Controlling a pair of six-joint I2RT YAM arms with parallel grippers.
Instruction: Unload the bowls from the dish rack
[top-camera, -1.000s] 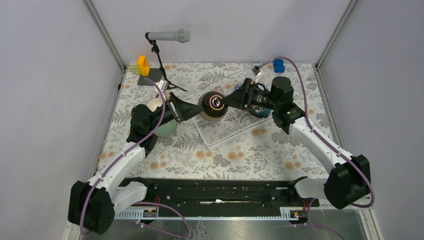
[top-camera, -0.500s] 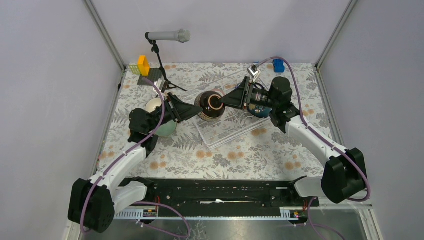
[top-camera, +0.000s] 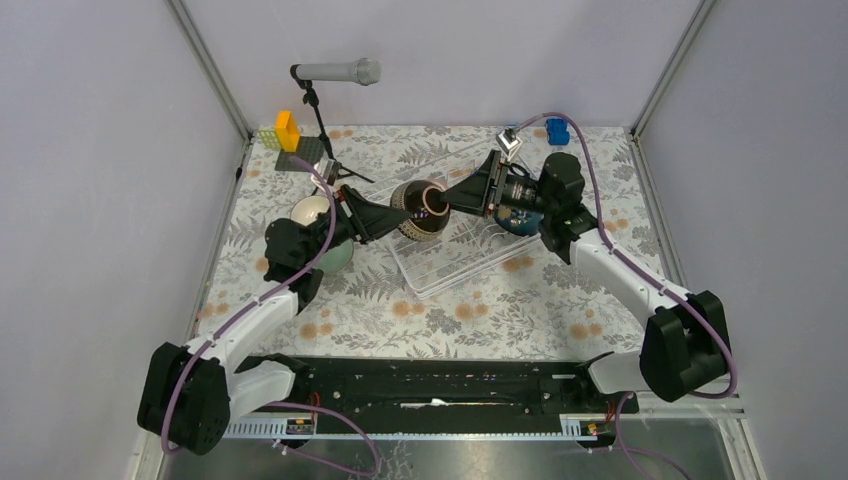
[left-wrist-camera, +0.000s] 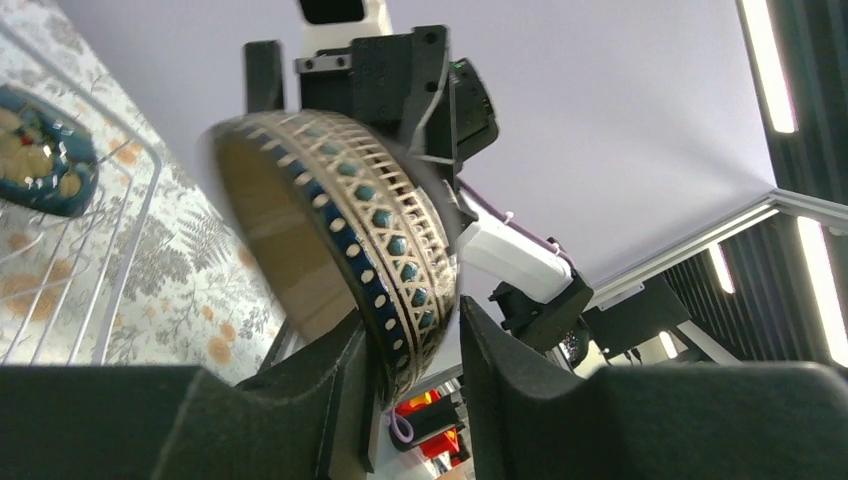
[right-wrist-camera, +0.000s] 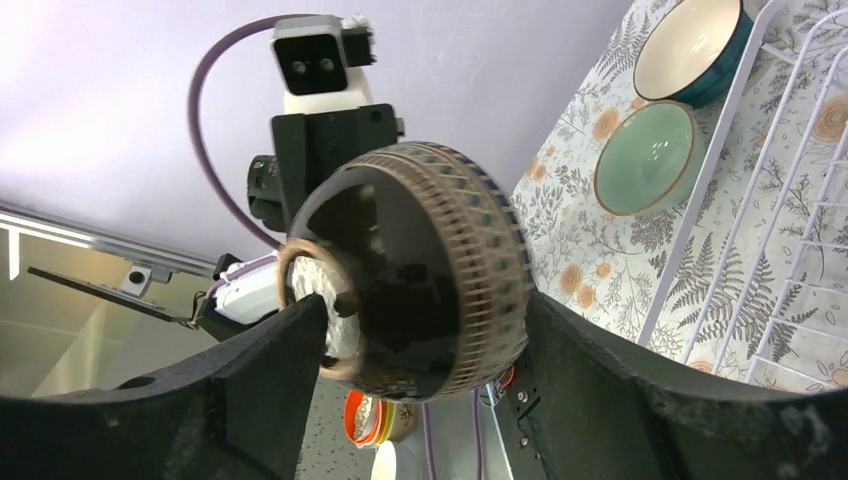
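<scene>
The dark brown bowl (top-camera: 420, 208) with a patterned band hangs tipped on its side above the left end of the white wire dish rack (top-camera: 470, 262). My right gripper (top-camera: 455, 198) is opening around it, fingers across foot and rim (right-wrist-camera: 422, 305). My left gripper (top-camera: 392, 216) is open, its fingers straddling the bowl's rim (left-wrist-camera: 415, 330); the inner finger touches the wall and a thin gap shows at the outer one. A dark teal and gold bowl (top-camera: 520, 222) lies in the rack under my right arm. The teal bowl with white inside (top-camera: 310, 210) and the mint bowl (top-camera: 337, 256) stand on the cloth left of the rack.
A microphone on a stand (top-camera: 335, 72) rises at the back left, over a grey baseplate (top-camera: 302, 155) with yellow and orange blocks (top-camera: 285, 130). A blue block (top-camera: 557, 130) sits at the back right. A floral cloth (top-camera: 450, 310) covers the table.
My right gripper has tipped the brown bowl slightly towards my left gripper. My left gripper has reached up and right until its fingers straddle the rim.
</scene>
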